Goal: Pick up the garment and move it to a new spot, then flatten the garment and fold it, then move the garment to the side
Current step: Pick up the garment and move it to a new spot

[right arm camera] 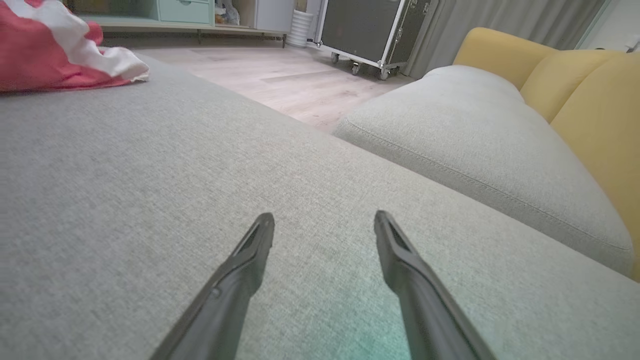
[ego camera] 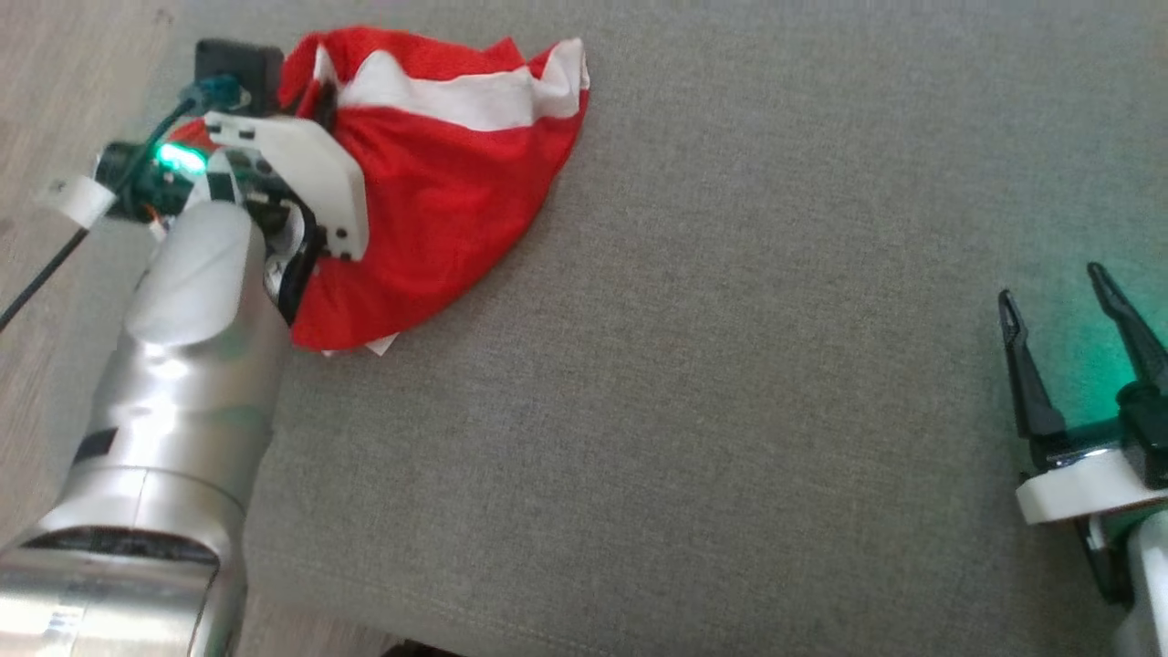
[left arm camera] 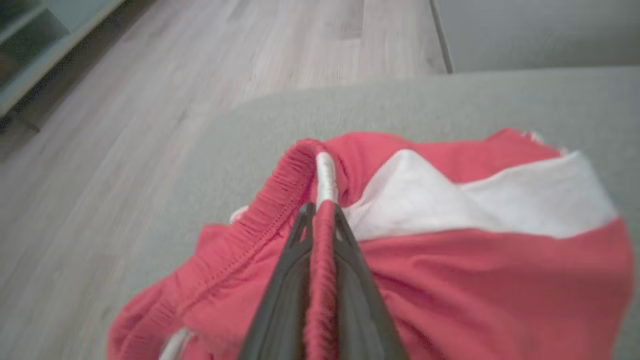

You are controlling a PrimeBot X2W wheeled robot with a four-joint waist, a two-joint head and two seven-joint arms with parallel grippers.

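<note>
The garment is a red piece with a white band, bunched up at the far left corner of the grey cushion. In the left wrist view my left gripper is shut on the garment, pinching its ribbed red waistband between the two dark fingers. In the head view the left wrist and forearm cover the garment's left side, hiding the fingertips. My right gripper hangs open at the right edge, just above bare cushion, far from the cloth. Between its spread fingers lies only grey fabric, with the garment at the upper left.
Wooden floor runs along the cushion's left edge, close to the garment. A second grey cushion and yellow backrests lie beyond the right gripper. A wheeled black case and pale cabinets stand across the floor.
</note>
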